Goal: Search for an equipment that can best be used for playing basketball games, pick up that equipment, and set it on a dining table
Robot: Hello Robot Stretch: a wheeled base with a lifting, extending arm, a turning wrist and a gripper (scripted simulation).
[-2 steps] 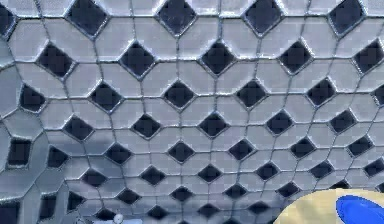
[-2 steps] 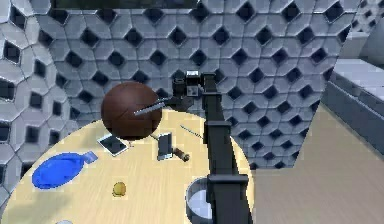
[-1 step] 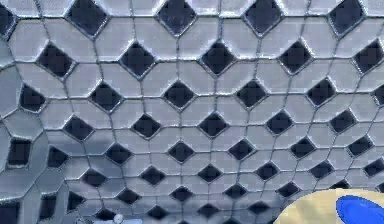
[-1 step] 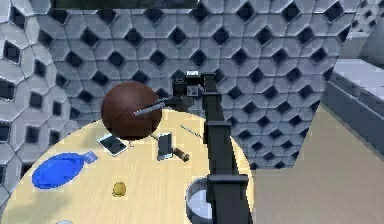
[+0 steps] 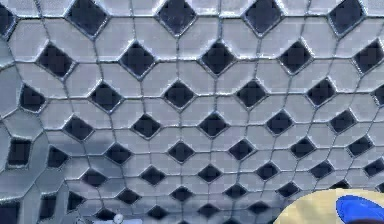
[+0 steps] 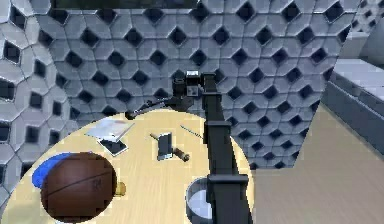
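Basketball [image 6: 78,187] rests on the round wooden counter [image 6: 158,192] near its edge, beside a blue object [image 6: 36,176]. If this is the dining table, that is probably where the task wants it. The arm [image 6: 222,140] reaches beyond it. With the patterned wall behind the jaws, I cannot tell how they stand or whether they hold anything.

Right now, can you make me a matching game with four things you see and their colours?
Things:
1. ball
2. table
3. wall
4. arm

Colours:
A. grey with dark diamonds
B. reddish brown
C. black
D. light wood

Pairs: 1-B, 2-D, 3-A, 4-C
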